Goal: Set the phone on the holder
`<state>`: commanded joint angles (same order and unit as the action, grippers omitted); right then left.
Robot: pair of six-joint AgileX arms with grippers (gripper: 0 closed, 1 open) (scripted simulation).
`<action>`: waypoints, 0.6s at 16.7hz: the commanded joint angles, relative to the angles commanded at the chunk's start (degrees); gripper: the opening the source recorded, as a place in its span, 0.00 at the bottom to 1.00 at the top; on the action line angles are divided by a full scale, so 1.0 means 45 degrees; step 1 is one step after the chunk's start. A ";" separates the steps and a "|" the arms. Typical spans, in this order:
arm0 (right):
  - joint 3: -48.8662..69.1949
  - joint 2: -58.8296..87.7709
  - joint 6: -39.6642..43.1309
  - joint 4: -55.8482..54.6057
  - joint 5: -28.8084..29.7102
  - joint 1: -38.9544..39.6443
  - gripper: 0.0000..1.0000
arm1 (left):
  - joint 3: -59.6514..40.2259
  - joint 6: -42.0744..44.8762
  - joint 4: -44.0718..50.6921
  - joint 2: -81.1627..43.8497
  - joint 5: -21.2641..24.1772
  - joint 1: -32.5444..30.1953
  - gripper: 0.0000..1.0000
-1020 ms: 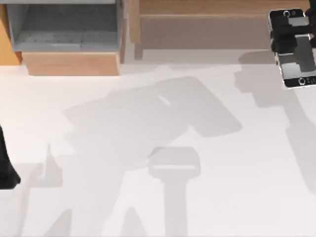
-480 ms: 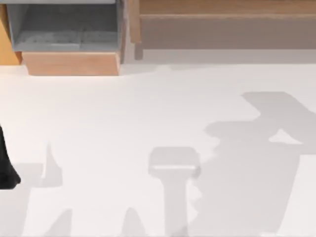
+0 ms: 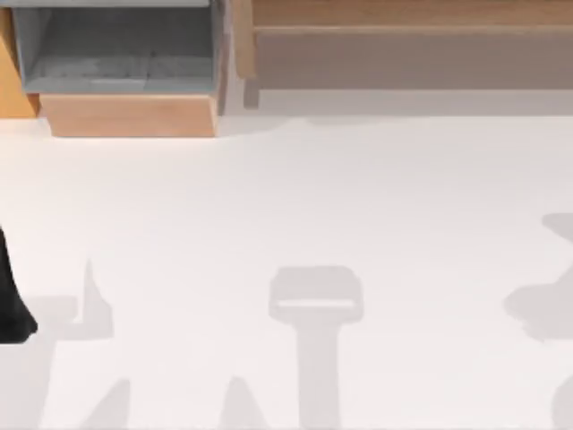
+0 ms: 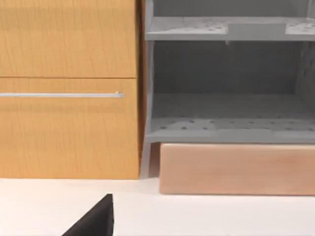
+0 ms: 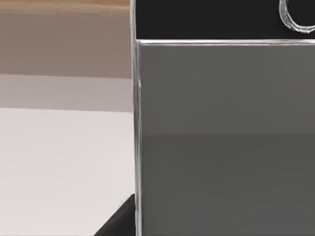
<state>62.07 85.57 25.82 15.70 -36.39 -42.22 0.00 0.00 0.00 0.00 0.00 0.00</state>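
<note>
— Close before the right wrist camera, what?
— The phone point(image 5: 221, 128): grey glass, silver rim, black bezel. Its grip: cannot tell.
— Surroundings?
— White table point(image 3: 286, 215), wooden cabinet point(image 4: 69, 88), grey shelf point(image 4: 229, 128).

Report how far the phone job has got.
Done: the phone looks picked up; the right wrist view has its grey screen and black bezel close in front of the camera, which suggests the right arm carries it. In hand: that carry. The left arm sits parked at the table's left edge. Left: setting the phone on a holder, which I cannot point to here.
</note>
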 joint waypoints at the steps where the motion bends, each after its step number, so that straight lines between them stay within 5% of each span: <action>1: -0.0257 0.0009 0.0252 -0.0283 -0.0397 -0.0253 0.00 | 0.0000 0.0000 0.0000 0.0000 0.0000 0.0000 1.00; 10: -0.1455 0.0183 0.1502 -0.1635 -0.2562 -0.1250 0.00 | 0.0000 0.0000 0.0000 0.0000 0.0000 0.0000 1.00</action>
<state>55.52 86.39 32.58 8.34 -47.92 -47.84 0.00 0.00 0.00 0.00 0.00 0.00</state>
